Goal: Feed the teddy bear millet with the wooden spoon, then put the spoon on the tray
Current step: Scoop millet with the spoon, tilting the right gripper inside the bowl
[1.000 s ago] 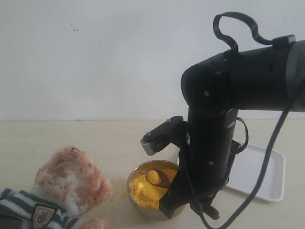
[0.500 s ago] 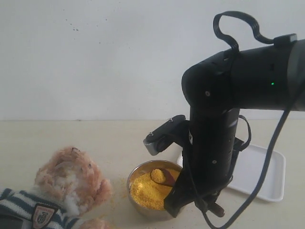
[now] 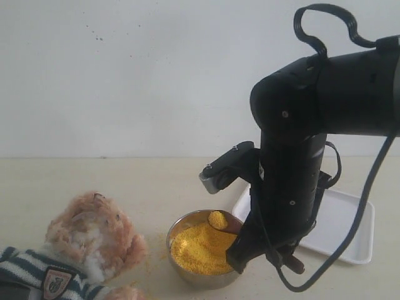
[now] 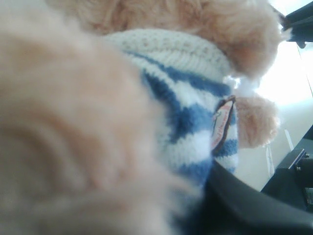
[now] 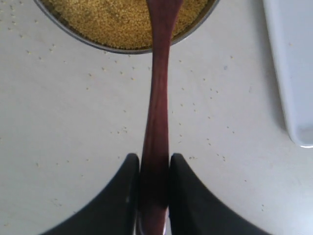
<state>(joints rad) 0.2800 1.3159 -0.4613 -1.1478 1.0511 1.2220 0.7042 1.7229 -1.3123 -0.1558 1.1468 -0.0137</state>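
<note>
Between right fingers [image 5: 122, 196], wooden spoon [image 5: 156, 112] straight out, bowl end over millet [image 5: 112, 19].

This looks like a robotics lab or test bench, not a lived-in home, though so little of the room shows that this is hard to settle. A bare white wall [image 3: 125, 75] fills the upper half of the exterior view, marked only by a few dark specks at upper left. Below it runs a plain cream table [image 3: 125, 181]. A large black robot arm [image 3: 294, 162] dominates the right. The few things laid out read as staged props: a teddy bear [image 3: 94, 234] at lower left, a metal bowl [image 3: 194, 279] of millet [image 3: 200, 250] with some grains scattered on the table, and a white tray [image 3: 344, 225] at lower right.
</note>
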